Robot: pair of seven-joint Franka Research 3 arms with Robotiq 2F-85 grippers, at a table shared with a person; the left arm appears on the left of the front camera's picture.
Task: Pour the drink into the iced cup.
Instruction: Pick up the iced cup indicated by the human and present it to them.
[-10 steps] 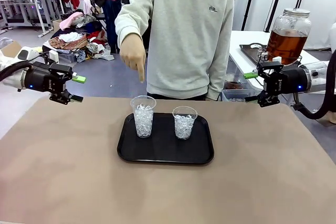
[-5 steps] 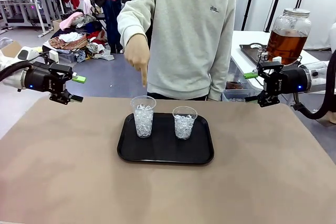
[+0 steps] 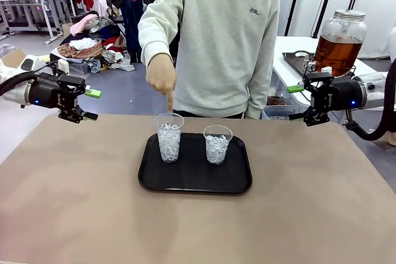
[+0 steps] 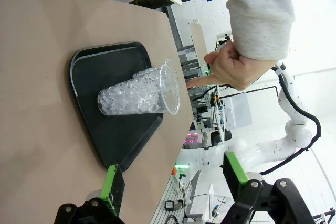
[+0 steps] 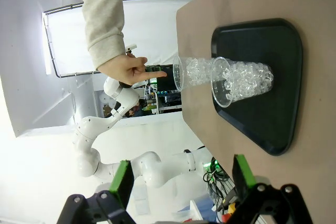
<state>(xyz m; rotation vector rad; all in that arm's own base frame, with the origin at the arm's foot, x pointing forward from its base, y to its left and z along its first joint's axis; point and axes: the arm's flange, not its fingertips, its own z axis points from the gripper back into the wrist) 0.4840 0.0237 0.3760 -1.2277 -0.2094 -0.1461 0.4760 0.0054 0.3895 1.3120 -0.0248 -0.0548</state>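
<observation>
Two clear plastic cups packed with ice stand on a black tray [image 3: 195,180]: the left cup [image 3: 168,137] and the right cup [image 3: 217,144]. A person's hand [image 3: 162,78] points a finger down just above the left cup's rim. The drink, amber in a big lidded glass jar [image 3: 339,41], stands on a side table at the back right. My left gripper [image 3: 93,104] hovers open past the table's far left edge. My right gripper [image 3: 296,102] hovers open at the far right, just in front of the jar. The left wrist view has the pointed-at cup [image 4: 139,94] and the pointing hand [image 4: 231,69].
The brown tabletop [image 3: 185,227] is bare around the tray. The person in a grey sweatshirt [image 3: 223,35] stands at the far edge behind the cups. In the right wrist view both iced cups [image 5: 241,80] overlap on the tray [image 5: 283,77].
The person's pointing hand has dropped lower and slightly right, its fingertip now close above the left cup's rim. Both arms have stayed still.
</observation>
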